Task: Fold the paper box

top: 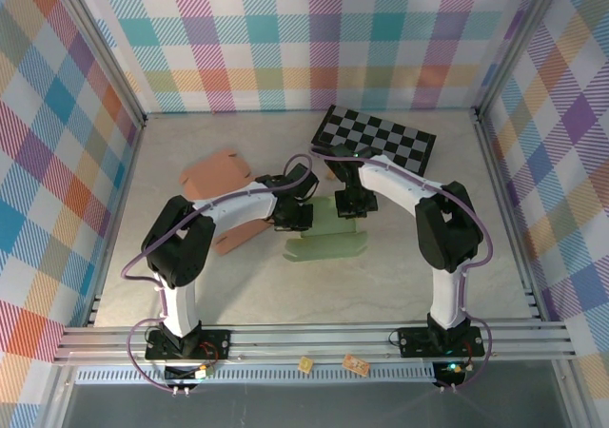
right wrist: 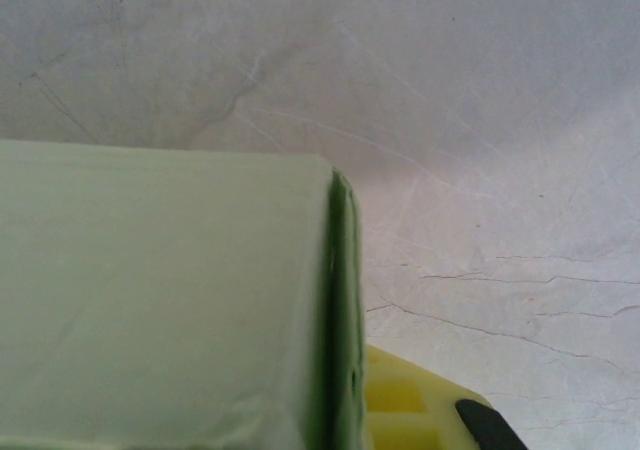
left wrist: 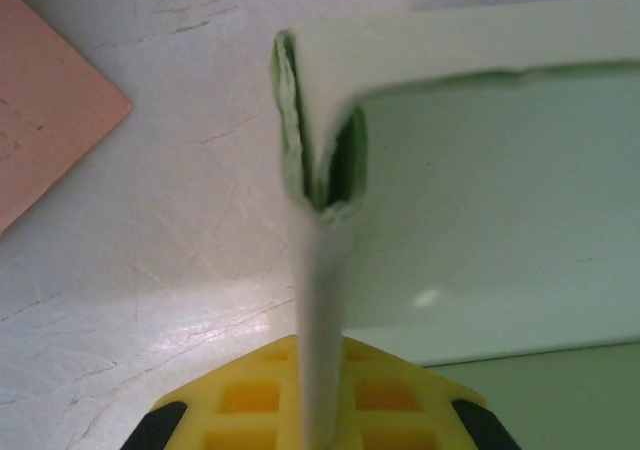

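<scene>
- The pale green paper box [top: 328, 238] is thin card, so my guess is it weighs next to nothing and is floppy until the folds lock. It'll crease or tear if you yank it, and the surface looks a bit smooth and slippery.
- Best place to take hold, I'd say, is on the upright walls close to a corner fold. There the card is doubled and stiffer, unlike the middle of a panel.
- Looks-wise: matte light green outside, a darker green edge where the layers meet, half-formed with walls up and a flat flap lying toward the near side.
- It sits mid-desk, right between the two arms.
- The left end effector [left wrist: 320, 415] is pressed together on one thin upright wall, yellow pads either side of it.
- The right end effector [right wrist: 342, 425] is clamped on the opposite wall at its corner edge.
- Further out on the pale marbled desk [top: 238, 290]: a salmon-pink flat cardboard sheet [top: 217, 174] to the left and a black-and-white checkerboard [top: 376, 138] behind.
</scene>
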Tool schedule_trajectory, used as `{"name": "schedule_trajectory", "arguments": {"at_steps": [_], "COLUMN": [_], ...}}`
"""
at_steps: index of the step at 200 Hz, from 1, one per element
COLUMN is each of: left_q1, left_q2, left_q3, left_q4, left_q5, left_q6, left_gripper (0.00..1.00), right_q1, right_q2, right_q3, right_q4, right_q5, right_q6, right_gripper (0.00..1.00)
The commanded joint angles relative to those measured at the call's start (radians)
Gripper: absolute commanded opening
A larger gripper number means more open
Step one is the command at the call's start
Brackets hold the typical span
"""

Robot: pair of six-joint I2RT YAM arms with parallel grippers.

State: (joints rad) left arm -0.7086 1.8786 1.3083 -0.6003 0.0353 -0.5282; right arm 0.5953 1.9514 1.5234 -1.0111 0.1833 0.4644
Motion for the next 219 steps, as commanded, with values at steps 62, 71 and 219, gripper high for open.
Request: {"name": "schedule_trajectory", "arguments": {"at_steps": [62, 71, 219], "left_q1": [-0.062, -0.063, -0.075], "left_q2": [0.041, 0.047, 0.087], "left_q3": [0.027, 0.032, 0.112], "left_q4": [-0.1, -0.101, -0.151], "left_q5": [-0.125, -0.119, -0.12], "left_q6": [-0.034, -0.033, -0.043], "left_gripper": [0.13, 0.16, 0.01], "right_q1": [0.005, 0.004, 0.006], "right_q2": [-0.035, -0.035, -0.001], "right_q3": [-0.028, -0.035, -0.035], "right_q4": [0.002, 0.002, -0.107], "right_q5": [-0.006, -0.007, 0.161], "right_q6": [0.025, 0.028, 0.159], "right_gripper": [0.0, 0.0, 0.0]}}
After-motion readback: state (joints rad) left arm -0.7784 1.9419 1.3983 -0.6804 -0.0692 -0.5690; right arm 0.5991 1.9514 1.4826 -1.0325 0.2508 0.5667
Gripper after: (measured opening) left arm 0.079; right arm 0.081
